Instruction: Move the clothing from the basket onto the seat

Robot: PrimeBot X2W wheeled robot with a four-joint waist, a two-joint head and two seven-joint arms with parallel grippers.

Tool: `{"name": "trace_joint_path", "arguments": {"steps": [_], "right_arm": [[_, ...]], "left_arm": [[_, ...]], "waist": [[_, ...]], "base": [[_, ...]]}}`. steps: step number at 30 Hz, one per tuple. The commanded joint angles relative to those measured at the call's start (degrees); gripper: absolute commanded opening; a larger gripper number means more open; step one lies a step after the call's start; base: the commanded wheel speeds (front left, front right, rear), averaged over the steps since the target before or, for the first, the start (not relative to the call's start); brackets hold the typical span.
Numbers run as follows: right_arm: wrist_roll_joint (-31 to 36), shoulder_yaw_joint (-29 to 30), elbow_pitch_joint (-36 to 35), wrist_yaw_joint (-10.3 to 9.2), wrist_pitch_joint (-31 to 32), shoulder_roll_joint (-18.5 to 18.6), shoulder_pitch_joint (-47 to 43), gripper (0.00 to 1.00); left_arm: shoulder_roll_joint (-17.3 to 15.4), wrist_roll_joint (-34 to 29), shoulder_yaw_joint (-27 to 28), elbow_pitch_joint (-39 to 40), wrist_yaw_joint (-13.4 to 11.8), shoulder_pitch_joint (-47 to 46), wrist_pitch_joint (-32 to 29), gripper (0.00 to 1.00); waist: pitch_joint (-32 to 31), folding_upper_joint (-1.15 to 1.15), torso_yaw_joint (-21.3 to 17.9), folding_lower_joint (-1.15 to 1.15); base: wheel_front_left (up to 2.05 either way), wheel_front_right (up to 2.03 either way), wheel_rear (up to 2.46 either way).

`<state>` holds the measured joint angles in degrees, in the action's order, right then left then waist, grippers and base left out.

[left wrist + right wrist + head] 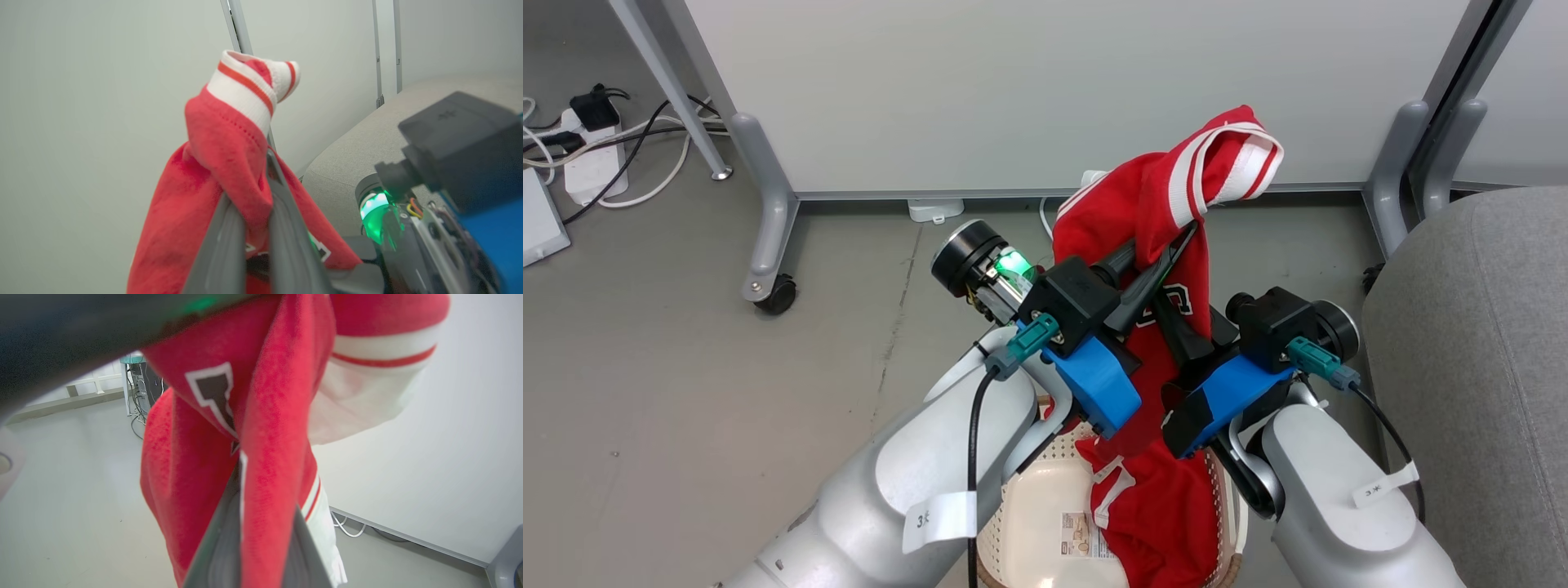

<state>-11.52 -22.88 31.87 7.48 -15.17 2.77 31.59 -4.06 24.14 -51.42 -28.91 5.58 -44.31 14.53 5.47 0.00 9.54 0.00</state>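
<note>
Holding one red garment (1152,196), the lettered one, above the basket (1033,498) with both my grippers. My left gripper (1176,245) has its fingers pressed together on a fold just under the white-striped cuff. My right gripper (1172,314) pinches the same garment lower, by the lettering, over the basket. The hem hangs toward the basket; I cannot tell if it touches. More red cloth (1168,523) lies inside the basket, probably the second piece. The seat (1470,367), right of the basket, has nothing red on its visible part. Judgement: one piece raised, none delivered, both transfers remain.
</note>
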Motion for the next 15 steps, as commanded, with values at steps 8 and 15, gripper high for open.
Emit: {"name": "trace_joint_path", "arguments": {"steps": [8,15], "right_arm": [[-0.46,-0.08,0.02,0.03,0.02,0.21,-0.33,0.00],[-0.81,0.07,-0.01,0.03,0.03,0.21,-0.34,0.00]], "left_arm": [[-0.52,-0.02,-0.03,-0.21,-1.46,-0.23,0.39,1.00],[-0.74,-0.15,-0.30,-0.11,-1.88,-0.13,0.45,1.00]], "waist": [[-0.16,0.00,-0.16,0.00],[0.06,0.00,-0.61,0.00]], "base": [[0.00,0.00,0.00],[0.00,0.00,0.00]]}}
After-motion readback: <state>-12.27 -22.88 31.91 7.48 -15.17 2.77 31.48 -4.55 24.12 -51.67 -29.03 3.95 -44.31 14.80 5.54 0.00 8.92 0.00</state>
